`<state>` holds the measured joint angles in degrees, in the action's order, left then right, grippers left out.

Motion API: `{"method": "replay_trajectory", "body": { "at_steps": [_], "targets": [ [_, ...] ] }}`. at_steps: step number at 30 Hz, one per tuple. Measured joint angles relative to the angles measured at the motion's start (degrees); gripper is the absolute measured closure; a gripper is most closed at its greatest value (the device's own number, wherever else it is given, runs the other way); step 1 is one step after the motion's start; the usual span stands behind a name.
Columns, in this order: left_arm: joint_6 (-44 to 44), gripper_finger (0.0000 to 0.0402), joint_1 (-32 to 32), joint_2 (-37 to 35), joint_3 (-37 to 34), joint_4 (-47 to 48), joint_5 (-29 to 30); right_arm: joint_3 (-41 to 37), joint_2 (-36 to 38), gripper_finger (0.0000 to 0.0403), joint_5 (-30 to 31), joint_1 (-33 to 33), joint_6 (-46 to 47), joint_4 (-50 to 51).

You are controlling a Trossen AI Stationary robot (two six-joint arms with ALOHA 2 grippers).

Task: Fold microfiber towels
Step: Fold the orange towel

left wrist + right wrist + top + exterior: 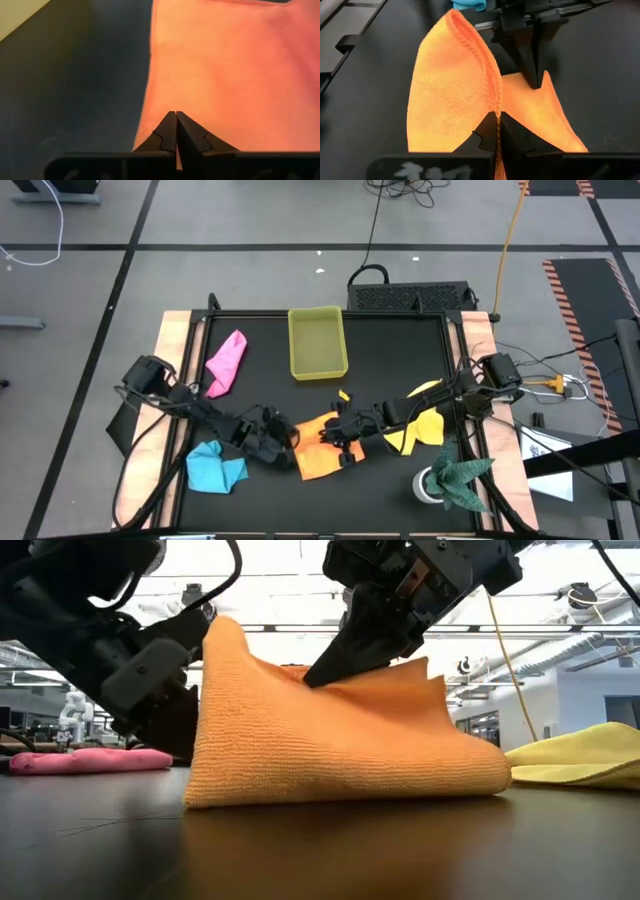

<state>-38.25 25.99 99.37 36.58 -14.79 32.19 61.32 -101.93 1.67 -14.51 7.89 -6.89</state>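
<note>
The orange towel [318, 456] lies near the front middle of the black tabletop [400, 360], partly lifted: one side stands up in a tall peak while the rest rests flat. The right claw [497, 116] is shut on the raised hem of this towel, its two tips pinched together with the edge running between them. The left claw [176, 116] is also closed, its tips pressed together against the orange cloth at its other side; in the right wrist view its dark fingers [536, 60] point down onto the flat part of the towel.

Around them, the light blue towel [214, 467] sits crumpled at the front left, just beside the left arm. The pink towel [226, 363] lies bunched toward the back left, well apart from the claws. The yellow towel [420, 427] lies under and beside the right arm, close to the orange one. The translucent yellow tray [317, 342] stands at the back middle. A dark green plant [458, 477] sits at the front right corner in a white pot
</note>
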Motion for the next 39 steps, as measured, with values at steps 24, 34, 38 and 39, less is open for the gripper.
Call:
{"method": "replay_trajectory", "body": {
  "at_steps": [24, 34, 38, 39],
  "targets": [
    [-10.39, 0.0398, 1.18, -6.84, 0.07, 14.37, 0.91, -1.03, -3.22, 0.0401, 7.0, 2.49, -1.09, -2.18],
    [-13.13, 0.0396, 3.44, -8.36, 0.04, 16.92, 4.35, -3.8, -3.34, 0.0401, 2.58, 4.55, -1.11, -9.73],
    [-13.04, 0.0394, 3.61, -8.35, 0.04, 16.12, 5.39, -4.45, -3.43, 0.0401, 2.75, 5.03, -1.1, -10.5],
    [-13.04, 0.039, 3.55, -8.35, 0.04, 15.92, 5.61, -4.85, -3.63, 0.0401, 2.73, 5.14, -1.1, -11.52]
  ]
}}
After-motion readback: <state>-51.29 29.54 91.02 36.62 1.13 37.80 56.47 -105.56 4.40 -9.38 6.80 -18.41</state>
